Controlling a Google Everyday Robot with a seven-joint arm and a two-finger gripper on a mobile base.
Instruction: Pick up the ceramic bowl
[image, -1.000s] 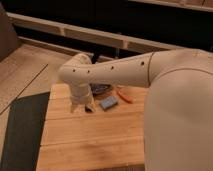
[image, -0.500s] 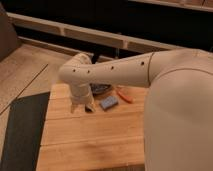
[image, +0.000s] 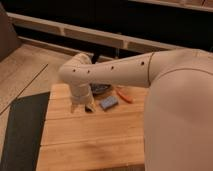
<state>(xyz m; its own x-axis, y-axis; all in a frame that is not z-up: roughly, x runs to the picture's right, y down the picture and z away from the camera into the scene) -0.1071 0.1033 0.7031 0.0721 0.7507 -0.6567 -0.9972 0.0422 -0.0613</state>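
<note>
Jaws: pointed down, low over the tabletop; part open; any hold on anything cannot be told.

Item 1, white gripper (image: 82, 106): at the end of a cream-white arm (image: 115, 75) dotted with small dark holes, entering from the right of the view; wrist bent sharply downward directly above the jaws.

Item 2, small round glossy dark grey ceramic bowl (image: 101, 88): just behind the jaws and slightly to their right, standing on the table; largely hidden by the wrist, only part of rim and inside showing; contact with the gripper not discernible.

Item 3, flat blue-grey rectangular block (image: 108, 103): near the jaws on their right, lying flat on the wood, just in front of the bowl.

Item 4, slim orange object (image: 124, 95): farther right of the jaws, beyond the block, lying aslant; kind not discernible.

Item 5, light wooden plank table (image: 90, 142): beneath the jaws, bearing all of the above.

Item 6, dark grey floor mat (image: 22, 130): left of the jaws, alongside the table's left edge.
</note>
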